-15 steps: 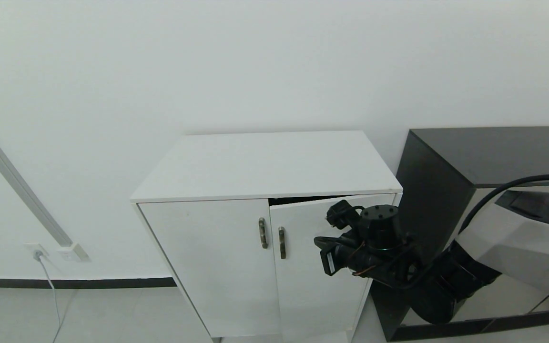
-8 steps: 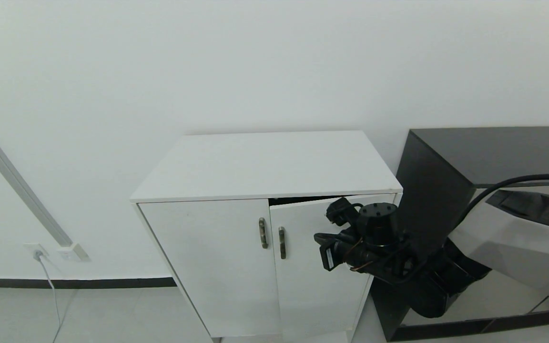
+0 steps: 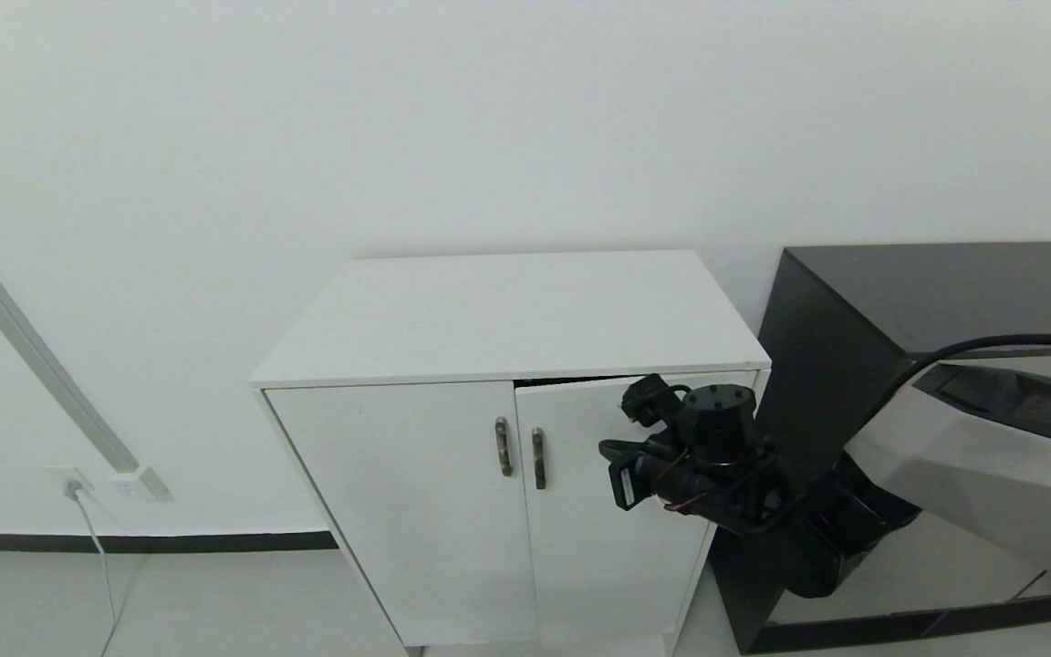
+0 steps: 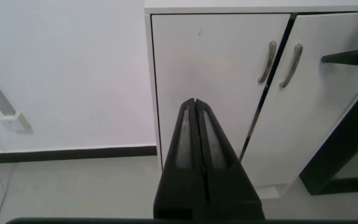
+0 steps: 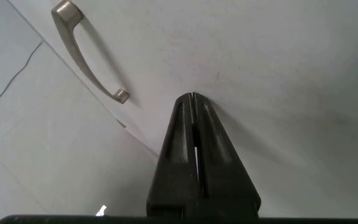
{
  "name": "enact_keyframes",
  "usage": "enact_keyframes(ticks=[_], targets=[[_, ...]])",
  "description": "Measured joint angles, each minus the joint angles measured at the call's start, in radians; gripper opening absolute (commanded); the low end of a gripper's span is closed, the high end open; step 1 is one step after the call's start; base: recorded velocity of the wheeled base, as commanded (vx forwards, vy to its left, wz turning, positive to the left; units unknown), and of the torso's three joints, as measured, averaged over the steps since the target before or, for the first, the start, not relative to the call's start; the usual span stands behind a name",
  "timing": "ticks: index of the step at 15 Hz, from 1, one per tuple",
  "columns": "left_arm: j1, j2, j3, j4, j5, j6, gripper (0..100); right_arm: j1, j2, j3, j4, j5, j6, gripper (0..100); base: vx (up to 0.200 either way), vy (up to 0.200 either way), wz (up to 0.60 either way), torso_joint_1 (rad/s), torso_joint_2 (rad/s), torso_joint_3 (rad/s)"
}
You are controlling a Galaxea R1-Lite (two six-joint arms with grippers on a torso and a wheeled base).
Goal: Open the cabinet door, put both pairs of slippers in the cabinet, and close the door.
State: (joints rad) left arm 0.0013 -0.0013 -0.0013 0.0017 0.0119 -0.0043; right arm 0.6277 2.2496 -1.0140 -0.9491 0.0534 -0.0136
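White wall [image 3: 525, 119]; pale floor [image 3: 215, 602] — black unit [image 3: 945, 283] at right.

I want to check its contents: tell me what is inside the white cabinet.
Only a thin dark gap shows above the right door, which is barely ajar. The left door is shut, so everything inside the cabinet is covered.

The cabinet [image 3: 507, 315] was plain white on its top and both doors, with no pattern. The handle [image 3: 538, 458] nearest the right gripper [image 5: 193, 98] and its twin [image 3: 504, 446] were dull brownish-grey metal. That gripper and the left gripper [image 4: 195, 102] were matte black. Behind the right gripper stood a glossy black unit [image 3: 854, 310]. The wall [image 3: 489, 119] was white, its skirting strip [image 3: 124, 542] black and the floor [image 4: 73, 186] pale grey.
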Motion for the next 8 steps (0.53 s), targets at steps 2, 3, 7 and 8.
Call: enact_keyframes(ticks=[2, 3, 7, 8], targets=[[0.000, 0.000, 0.000, 0.000, 0.000, 0.000, 0, -0.002, 0.007, -0.007, 0.000, 0.000, 0.000, 0, 0.000, 0.000, 0.00, 0.000, 0.00, 0.000], [0.000, 0.000, 0.000, 0.000, 0.000, 0.000, 0, -0.004, 0.010, -0.009, 0.000, 0.000, 0.000, 0, 0.000, 0.000, 0.00, 0.000, 0.00, 0.000], [0.000, 0.000, 0.000, 0.000, 0.000, 0.000, 0, -0.009, 0.014, -0.014, 0.000, 0.000, 0.000, 0, 0.000, 0.000, 0.00, 0.000, 0.00, 0.000], [0.000, 0.000, 0.000, 0.000, 0.000, 0.000, 0, -0.010, 0.015, -0.018, 0.000, 0.000, 0.000, 0, 0.000, 0.000, 0.00, 0.000, 0.00, 0.000]])
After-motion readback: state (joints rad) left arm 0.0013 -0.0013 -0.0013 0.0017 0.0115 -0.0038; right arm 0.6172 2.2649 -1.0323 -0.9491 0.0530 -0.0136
